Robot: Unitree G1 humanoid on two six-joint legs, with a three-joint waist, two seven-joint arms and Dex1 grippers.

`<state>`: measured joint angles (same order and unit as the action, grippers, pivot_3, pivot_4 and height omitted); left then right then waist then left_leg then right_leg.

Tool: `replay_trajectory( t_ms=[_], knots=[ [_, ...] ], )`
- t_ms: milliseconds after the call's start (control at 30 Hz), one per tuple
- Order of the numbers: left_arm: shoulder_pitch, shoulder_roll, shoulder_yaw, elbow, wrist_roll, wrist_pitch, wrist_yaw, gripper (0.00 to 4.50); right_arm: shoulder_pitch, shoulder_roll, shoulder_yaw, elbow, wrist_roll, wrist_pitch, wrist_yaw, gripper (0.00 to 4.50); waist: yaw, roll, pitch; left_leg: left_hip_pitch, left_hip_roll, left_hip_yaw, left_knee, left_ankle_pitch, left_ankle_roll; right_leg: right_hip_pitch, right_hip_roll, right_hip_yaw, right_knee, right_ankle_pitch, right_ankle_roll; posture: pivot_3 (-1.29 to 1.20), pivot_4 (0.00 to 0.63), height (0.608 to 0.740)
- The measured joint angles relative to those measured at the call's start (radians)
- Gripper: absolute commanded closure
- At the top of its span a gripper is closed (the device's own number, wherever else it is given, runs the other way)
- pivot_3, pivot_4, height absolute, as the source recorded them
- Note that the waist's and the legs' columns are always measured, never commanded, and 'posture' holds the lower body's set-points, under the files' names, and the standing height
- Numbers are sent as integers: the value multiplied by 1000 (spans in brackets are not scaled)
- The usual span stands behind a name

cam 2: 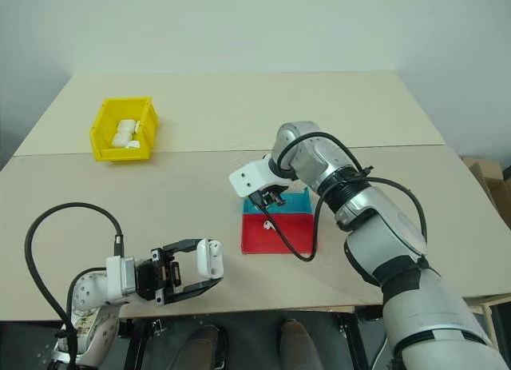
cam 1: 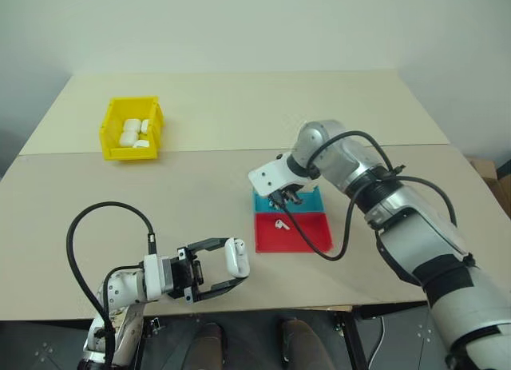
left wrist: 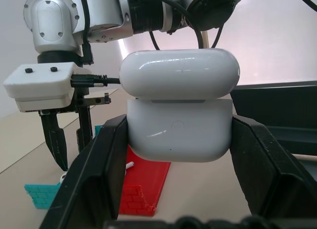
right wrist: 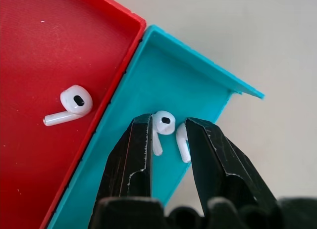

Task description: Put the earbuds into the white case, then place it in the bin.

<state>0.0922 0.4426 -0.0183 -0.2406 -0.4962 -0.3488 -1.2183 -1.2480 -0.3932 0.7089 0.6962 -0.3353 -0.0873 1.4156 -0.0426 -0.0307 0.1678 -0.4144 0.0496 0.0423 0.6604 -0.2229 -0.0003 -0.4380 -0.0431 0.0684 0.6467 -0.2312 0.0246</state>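
Left fingers (left wrist: 173, 189) clamping glossy rounded case (left wrist: 179, 132), right fingers (right wrist: 168, 140) parted over stemmed earbud (right wrist: 162, 125)

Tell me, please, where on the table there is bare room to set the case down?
Bare tabletop lies between the yellow bin and the red-and-blue tray, and beyond the tray. It is crowded at the tray, where the right hand works.

No readable text or labels.
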Motion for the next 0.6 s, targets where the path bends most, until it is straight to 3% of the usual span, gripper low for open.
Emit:
replay_trajectory(
  t_ms=[600],
  knots=[
    [1,26,-23,-33,1,7,34,1736,8,5,-20,15,-48,-69,-41,3167,-1,0,0,0,0,0,0,0,0,0,0,0,1,0,0,0,150,740]
  ],
)
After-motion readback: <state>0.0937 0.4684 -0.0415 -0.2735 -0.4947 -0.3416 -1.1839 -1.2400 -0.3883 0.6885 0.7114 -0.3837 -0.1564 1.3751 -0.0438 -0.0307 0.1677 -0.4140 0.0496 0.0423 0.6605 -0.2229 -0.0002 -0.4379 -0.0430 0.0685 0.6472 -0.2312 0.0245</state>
